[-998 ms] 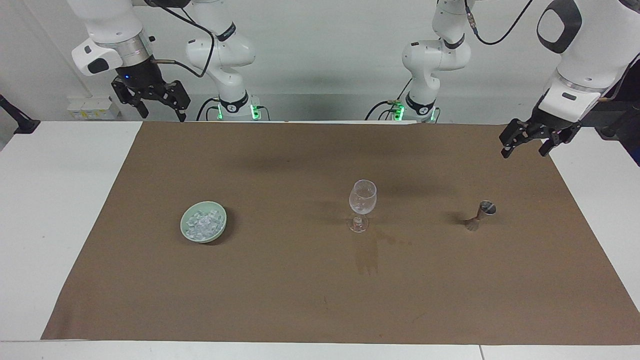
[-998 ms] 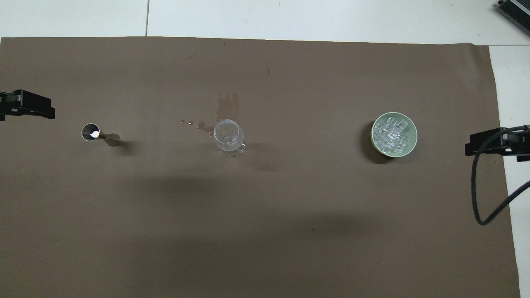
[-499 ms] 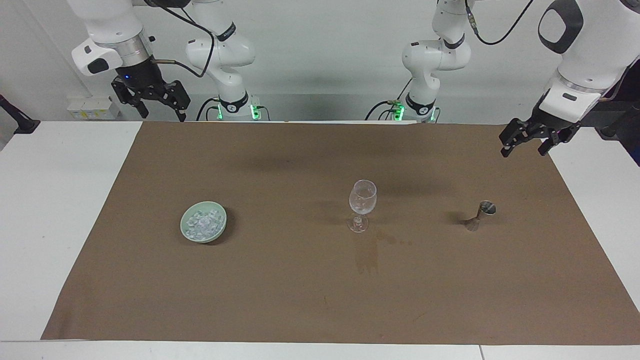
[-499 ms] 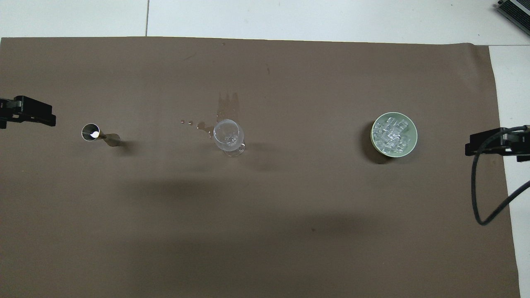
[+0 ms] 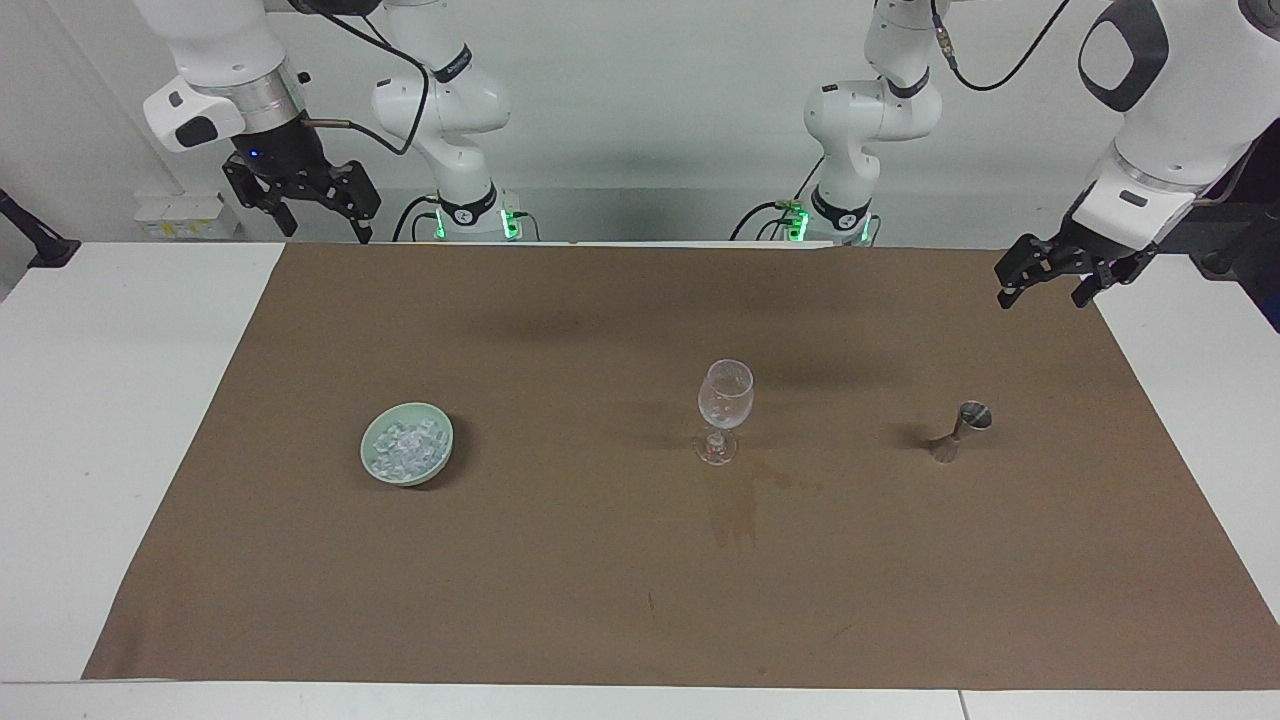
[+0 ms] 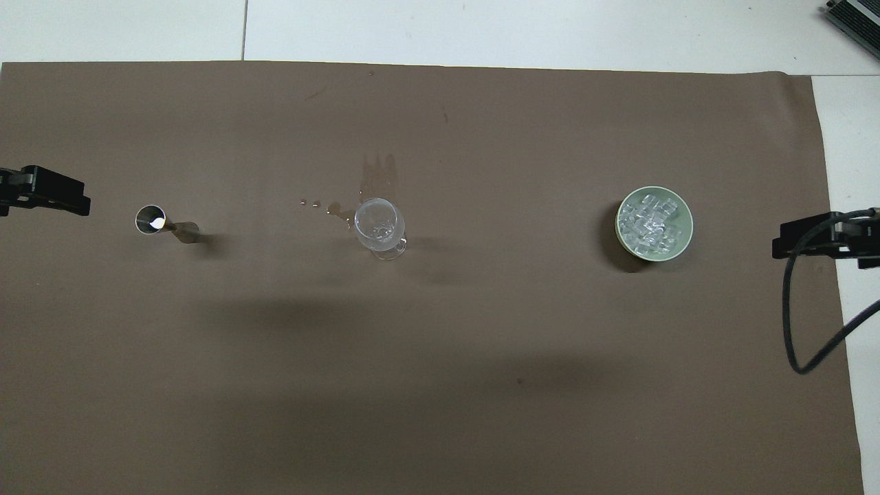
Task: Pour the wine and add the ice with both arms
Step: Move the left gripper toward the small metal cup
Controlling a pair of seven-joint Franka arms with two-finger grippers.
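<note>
Item 1, both arms. Only the facing view gives us the white arms whole; the overhead view cuts them down to black tips at its side edges. We list the left pincer (image 5: 1042,283) as raised over the brown mat's (image 5: 560,560) edge at the left arm's end of the table (image 5: 90,420), fingers spread, nothing between them. The right pincer (image 5: 318,214) hangs above the mat's edge at the right arm's end, likewise spread and empty.

Item 2, pale green bowl (image 5: 370,462). It sits on the mat toward the right arm's end and carries the ice (image 5: 408,447), a heap of small clear cubes; the overhead view looks straight into it and shows the cubes (image 6: 650,223) filling most of the dish.

Item 3, wine glass (image 5: 725,398), upright near the mat's middle. We cannot tell what, if anything, it contains.

Item 4, metal jigger (image 5: 966,424), upright toward the left arm's end; seen from above, at nine o'clock of the glass. Only the overhead view shows a bright glint inside its cup (image 6: 150,220).

Item 5, wet stain (image 5: 735,505), touching the glass's foot; overhead, at twelve o'clock of the glass.
</note>
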